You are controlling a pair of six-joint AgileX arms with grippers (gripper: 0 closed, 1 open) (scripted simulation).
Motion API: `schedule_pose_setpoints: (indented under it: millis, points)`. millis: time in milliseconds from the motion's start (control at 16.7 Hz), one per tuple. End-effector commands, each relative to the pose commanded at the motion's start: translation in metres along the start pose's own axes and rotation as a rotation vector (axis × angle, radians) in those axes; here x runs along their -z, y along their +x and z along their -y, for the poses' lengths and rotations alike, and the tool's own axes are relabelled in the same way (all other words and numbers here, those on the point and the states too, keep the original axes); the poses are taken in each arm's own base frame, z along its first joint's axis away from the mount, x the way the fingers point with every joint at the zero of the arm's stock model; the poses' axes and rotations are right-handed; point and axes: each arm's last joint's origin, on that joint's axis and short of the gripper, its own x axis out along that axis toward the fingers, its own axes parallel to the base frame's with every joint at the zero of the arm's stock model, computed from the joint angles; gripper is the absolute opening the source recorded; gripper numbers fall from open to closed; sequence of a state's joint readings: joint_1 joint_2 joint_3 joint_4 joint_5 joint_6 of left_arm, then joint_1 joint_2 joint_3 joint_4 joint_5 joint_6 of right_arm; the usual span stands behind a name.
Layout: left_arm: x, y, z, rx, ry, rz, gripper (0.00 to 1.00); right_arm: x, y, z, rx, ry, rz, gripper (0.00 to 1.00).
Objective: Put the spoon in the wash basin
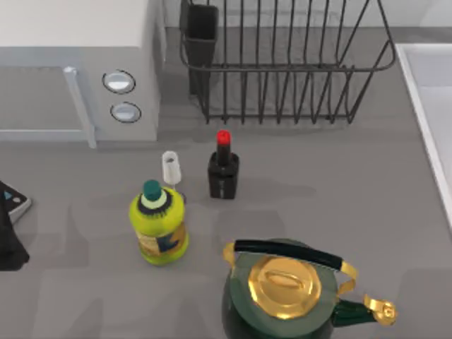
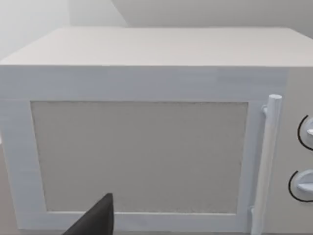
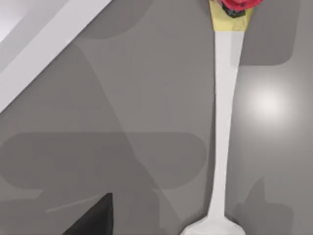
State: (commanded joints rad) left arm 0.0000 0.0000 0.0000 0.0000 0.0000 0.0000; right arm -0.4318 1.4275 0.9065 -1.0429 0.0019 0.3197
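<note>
Right gripper point(image 3: 98, 220) – grip state cannot be told – hangs near the spoon point(image 3: 225, 122), which lies flat on the counter point(image 1: 318, 191), apart from it and outside the wash basin point(image 1: 431, 78); left arm point(image 1: 8, 244) parked at the table's left.

You get even, soft light across the grey table point(image 1: 339, 212), with no dim corners. Faint, soft-edged shadows fall beside the yellow bottle point(image 1: 159, 222), the small black bottle point(image 1: 223, 169) and under the dish rack point(image 1: 282, 63). The kettle point(image 1: 289, 289) shows bright gold highlights on its lid. In the right wrist view, a round glare spot sits on the table beside the spoon point(image 3: 224, 122), and broad overlapping shadows cross the surface. The microwave point(image 2: 142, 147) face is lit flat, without glare.
</note>
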Motion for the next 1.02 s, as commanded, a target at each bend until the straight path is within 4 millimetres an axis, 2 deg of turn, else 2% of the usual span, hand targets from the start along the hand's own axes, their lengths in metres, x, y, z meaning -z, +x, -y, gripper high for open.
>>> schedule_pose_setpoints:
  millis: [180, 600, 720, 960, 1020]
  points:
    - [0.000, 0.000, 0.000, 0.000, 0.000, 0.000, 1.00, -0.002, 0.017, 0.000, 0.002, 0.004, -0.005, 1.00]
    - [0.000, 0.000, 0.000, 0.000, 0.000, 0.000, 1.00, -0.003, 0.090, 0.000, -0.001, 0.005, 0.004, 1.00]
    - [0.000, 0.000, 0.000, 0.000, 0.000, 0.000, 1.00, -0.001, 0.098, 0.001, 0.000, 0.005, -0.001, 1.00]
    - [0.000, 0.000, 0.000, 0.000, 0.000, 0.000, 1.00, -0.001, 0.099, 0.001, 0.001, 0.005, -0.001, 1.00]
    - [0.000, 0.000, 0.000, 0.000, 0.000, 0.000, 1.00, -0.001, 0.099, 0.001, 0.001, 0.005, -0.001, 0.92]
